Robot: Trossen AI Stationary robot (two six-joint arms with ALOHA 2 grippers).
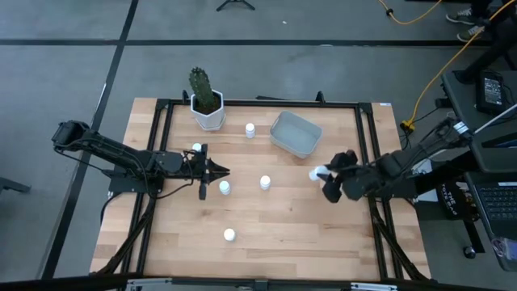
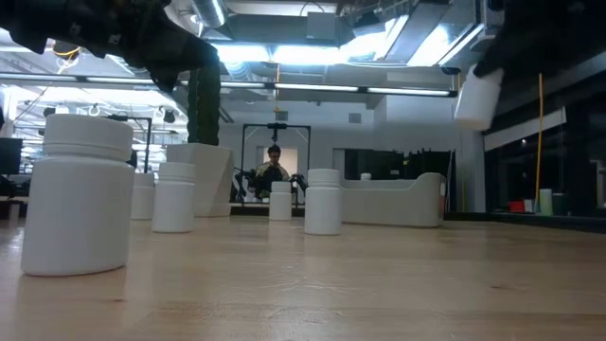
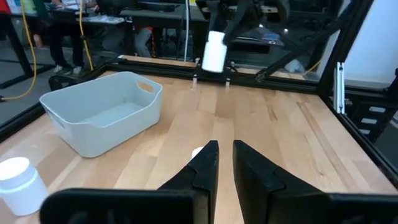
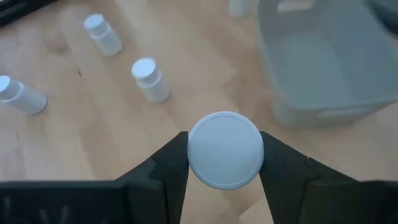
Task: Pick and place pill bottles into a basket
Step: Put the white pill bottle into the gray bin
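Note:
My right gripper (image 1: 325,175) is shut on one white pill bottle (image 4: 225,149), just off the near-right corner of the pale grey-blue basket (image 1: 296,133). The low view shows this bottle (image 2: 476,95) high above the table. My left gripper (image 1: 220,171) hovers shut and empty over the left middle of the table, pointing right. Loose bottles stand upright on their bases: one (image 1: 224,187) just near the left gripper, one (image 1: 196,149) behind it, one (image 1: 265,183) at mid-table, one (image 1: 250,129) left of the basket, one (image 1: 229,235) near the front edge. My right gripper pinches the bottle between its two fingers (image 4: 168,162) at the cap end (image 4: 196,149), one finger on each side. The fingers come slanting down from the table's right. The bottle is lifted clear and hangs below them, cap up, slightly tilted (image 3: 214,51).
A cactus in a white hexagonal pot (image 1: 208,109) stands at the far left of the table, behind the left gripper. A black frame (image 1: 367,153) runs around the wooden tabletop. A person (image 2: 274,163) shows far off in the room behind.

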